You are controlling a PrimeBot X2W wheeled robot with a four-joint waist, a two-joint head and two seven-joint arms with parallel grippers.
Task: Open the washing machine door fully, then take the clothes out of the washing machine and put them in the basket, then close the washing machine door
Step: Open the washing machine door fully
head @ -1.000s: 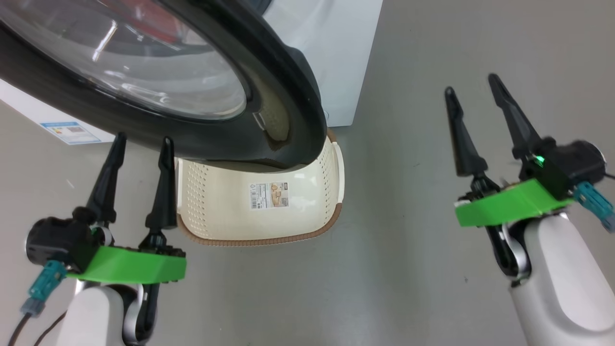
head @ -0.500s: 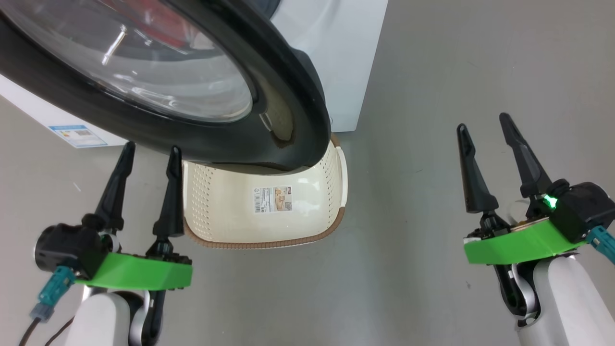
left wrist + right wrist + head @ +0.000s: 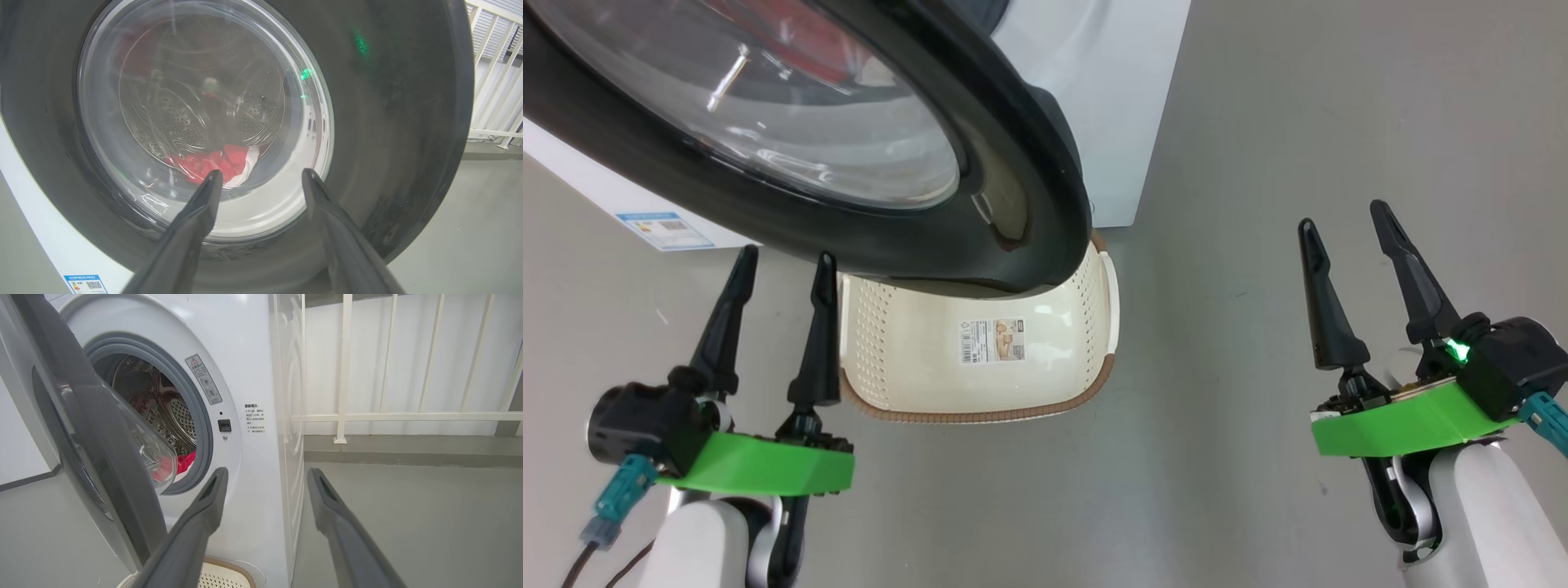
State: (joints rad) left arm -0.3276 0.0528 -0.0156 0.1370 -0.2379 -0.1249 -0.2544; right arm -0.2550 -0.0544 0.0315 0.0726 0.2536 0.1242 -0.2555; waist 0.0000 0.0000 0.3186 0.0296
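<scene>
I have my left gripper [image 3: 787, 253], jaws wide and empty, close before the washing machine door [image 3: 1029, 163]; right gripper [image 3: 1343, 214] likewise, well right of it.

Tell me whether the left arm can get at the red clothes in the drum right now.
Probably not. The washing machine door is only partly open and stands between the open left gripper and the clothes, which show through its glass. It likely needs swinging wider first.

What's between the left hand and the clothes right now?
The washing machine door: in the left wrist view its glass window stands between the open left hand and the red clothes.
</scene>
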